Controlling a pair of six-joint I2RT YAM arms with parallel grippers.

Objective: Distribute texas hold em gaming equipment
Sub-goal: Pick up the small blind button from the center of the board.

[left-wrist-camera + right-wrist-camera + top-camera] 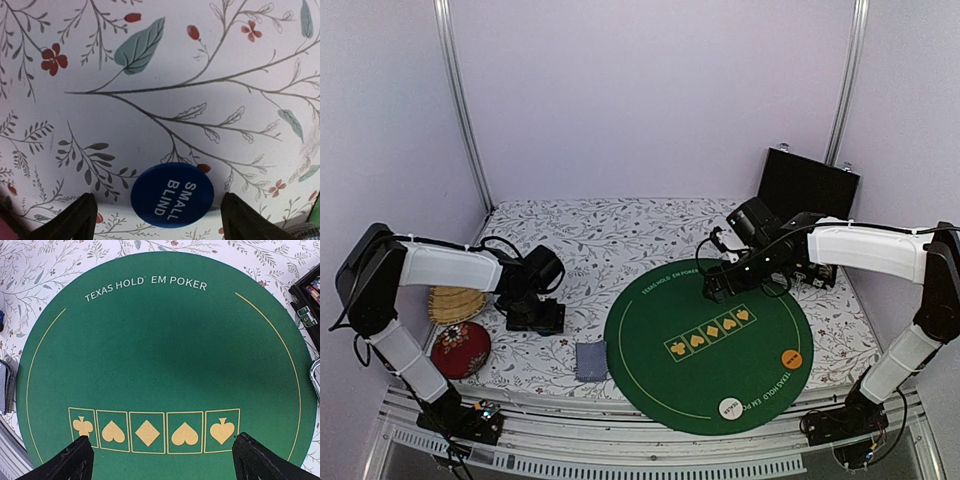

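Note:
A blue button disc printed "SMALL BLIND" lies on the floral cloth, between the fingers of my left gripper. That gripper is open, with a gap on each side of the disc. In the top view the left gripper is low over the cloth, left of the round green poker mat. An orange disc and a white disc lie on the mat's near right rim. A grey-blue square of fabric rests by the mat's left edge. My right gripper hangs open and empty above the mat.
An open black case stands at the back right; its corner with coloured chips shows in the right wrist view. A woven basket and a red round cushion sit at the near left beside the left arm.

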